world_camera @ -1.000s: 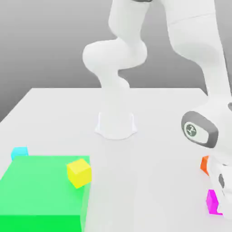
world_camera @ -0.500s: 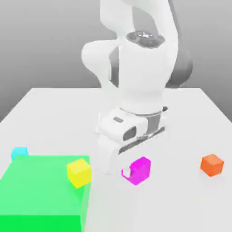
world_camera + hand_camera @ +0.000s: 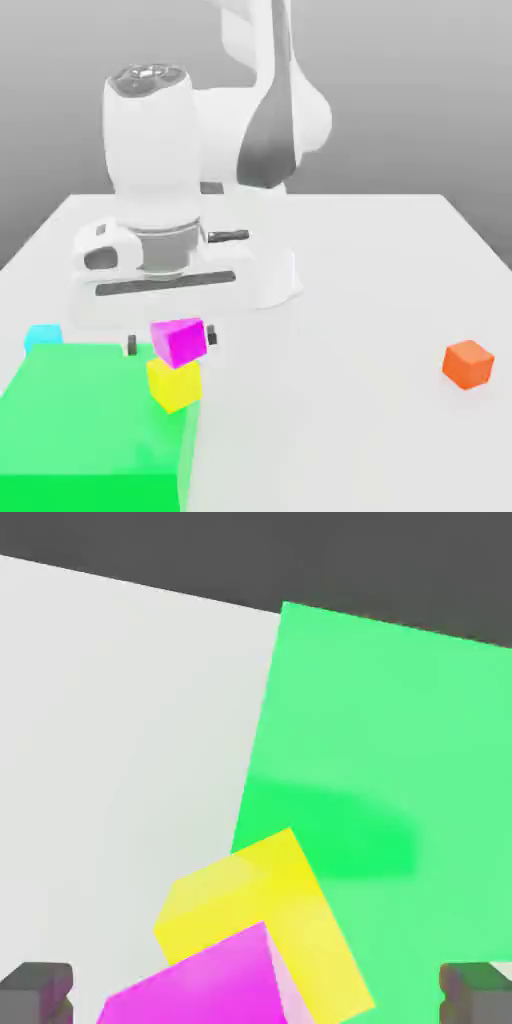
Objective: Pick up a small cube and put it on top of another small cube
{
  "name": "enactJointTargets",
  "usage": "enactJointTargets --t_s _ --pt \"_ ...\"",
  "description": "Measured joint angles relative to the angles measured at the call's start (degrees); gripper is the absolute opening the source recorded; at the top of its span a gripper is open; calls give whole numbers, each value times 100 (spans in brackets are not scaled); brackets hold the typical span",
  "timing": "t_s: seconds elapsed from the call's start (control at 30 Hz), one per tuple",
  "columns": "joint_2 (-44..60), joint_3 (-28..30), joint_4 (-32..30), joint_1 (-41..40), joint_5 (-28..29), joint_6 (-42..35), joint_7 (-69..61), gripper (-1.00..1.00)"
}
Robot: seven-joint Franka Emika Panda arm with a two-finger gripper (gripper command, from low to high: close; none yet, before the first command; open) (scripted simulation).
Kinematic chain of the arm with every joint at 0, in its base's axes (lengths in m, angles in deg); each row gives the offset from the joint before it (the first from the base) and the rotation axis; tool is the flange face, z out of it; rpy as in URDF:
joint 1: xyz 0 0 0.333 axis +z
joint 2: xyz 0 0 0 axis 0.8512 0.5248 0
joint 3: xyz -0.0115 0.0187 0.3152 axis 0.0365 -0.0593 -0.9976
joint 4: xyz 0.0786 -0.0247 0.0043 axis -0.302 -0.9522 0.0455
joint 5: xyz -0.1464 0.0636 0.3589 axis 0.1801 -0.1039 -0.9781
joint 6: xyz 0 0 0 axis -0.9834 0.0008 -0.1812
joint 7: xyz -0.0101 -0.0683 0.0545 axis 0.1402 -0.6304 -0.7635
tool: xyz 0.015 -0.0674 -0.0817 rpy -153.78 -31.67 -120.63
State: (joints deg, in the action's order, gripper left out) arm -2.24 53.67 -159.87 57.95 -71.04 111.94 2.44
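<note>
The small bright pink cube (image 3: 179,341) sits on the small yellow cube (image 3: 174,386). The pincer (image 3: 170,342) is wide open around it, fingers apart from its sides.

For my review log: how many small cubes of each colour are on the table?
Magenta cube: 1
Yellow cube: 1
Orange cube: 1
Cyan cube: 1
Total: 4

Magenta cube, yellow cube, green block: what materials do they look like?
All simulator renders, so material is open. Magenta cube: flat matte, plastic-like, no texture. Yellow cube: same plain matte look. Green block: uniform matte slab, no grain or gloss.
</note>
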Motion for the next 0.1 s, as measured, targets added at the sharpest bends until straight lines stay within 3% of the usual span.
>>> enactJointTargets --t_s 0.1 --pt "-443 -30 141 -26 102 -576 80 100"
